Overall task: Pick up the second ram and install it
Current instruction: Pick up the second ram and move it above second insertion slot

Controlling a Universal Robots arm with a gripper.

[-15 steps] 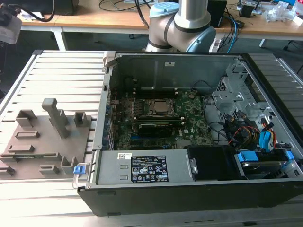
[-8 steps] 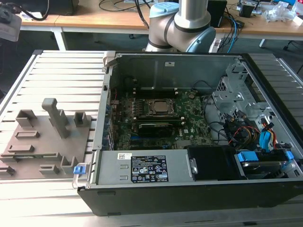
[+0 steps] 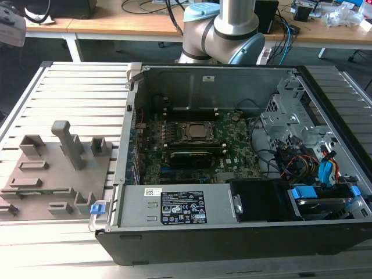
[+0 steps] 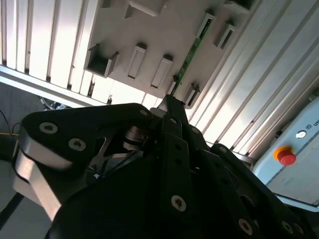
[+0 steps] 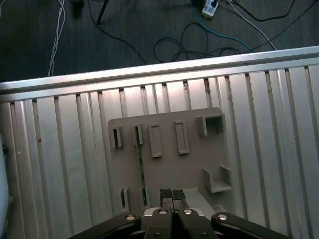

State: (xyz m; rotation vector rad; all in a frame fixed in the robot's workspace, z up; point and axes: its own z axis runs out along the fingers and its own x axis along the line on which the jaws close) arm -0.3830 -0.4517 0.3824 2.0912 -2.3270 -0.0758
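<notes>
Second ram (image 5: 141,169) stands on its long edge in a narrow slot of the grey fixture plate (image 5: 189,169), a thin green strip held between small end holders. In the second wrist view the second ram (image 4: 191,55) runs as a slim green line across the pale plate (image 4: 164,30).

Bare plate lies along both long sides of the stick. On one side is a pair of small holders, on the other two rectangular pockets, and beyond those two U-shaped blocks. None of these touch it.

The gripper (image 5: 172,195) hangs over the plate just beside one end of the stick. Its two pads are pressed together with nothing between them. In the second wrist view the dark gripper (image 4: 172,102) overlaps that end of the stick, and I cannot tell whether they touch.

The plate rests on a slatted aluminium table (image 5: 279,149), whose edge borders a dark floor strewn with cables (image 5: 199,45). The second wrist view adds a pale box with a red button (image 4: 286,157) past the slats.

The exterior view shows the wider scene. The fixture plate (image 3: 58,174) is on the table (image 3: 75,87) at about nine o'clock from the open computer case (image 3: 232,232), on the exterior view's left. The motherboard (image 3: 232,145) lies inside the case. The arm's base (image 3: 224,29) rises at twelve o'clock behind it.
</notes>
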